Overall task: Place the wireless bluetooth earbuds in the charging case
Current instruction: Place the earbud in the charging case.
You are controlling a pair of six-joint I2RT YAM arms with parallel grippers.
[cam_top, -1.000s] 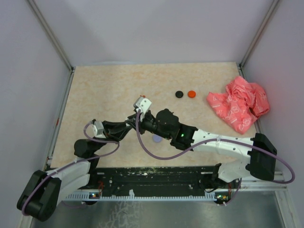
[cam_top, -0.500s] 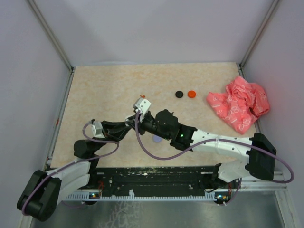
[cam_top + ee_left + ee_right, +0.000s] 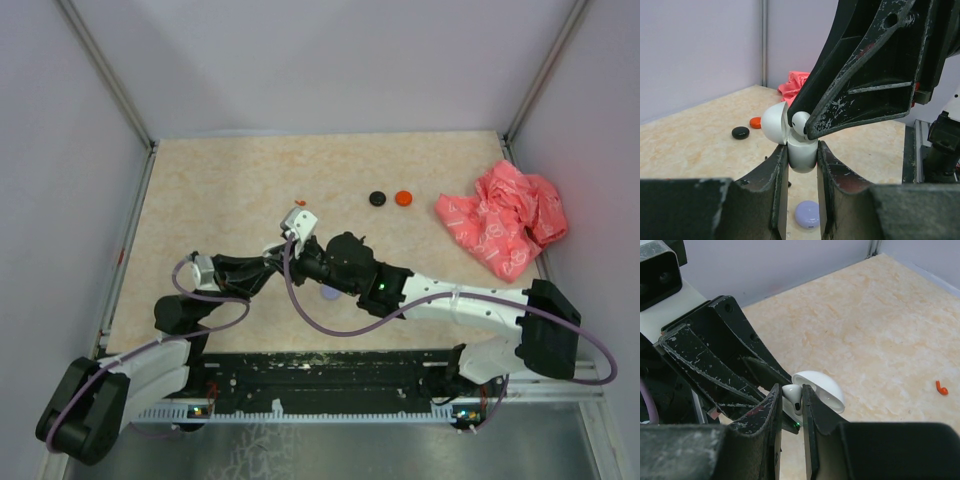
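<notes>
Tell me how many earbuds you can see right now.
2. One white earbud is pinched in the right arm's fingers at the open white case; one tiny red earbud lies loose on the table, farther out. More may be hidden.

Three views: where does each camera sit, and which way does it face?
Top: above and behind the left arm and right arm, both in view, looking down at the table.
Left wrist: rides the left arm, looks forward along the left gripper, shut on the open case; the right arm's fingers show above.
Right wrist: rides the right arm, looks down past the right gripper, shut on an earbud, at the case.
Both wrist views share case and earbud.
</notes>
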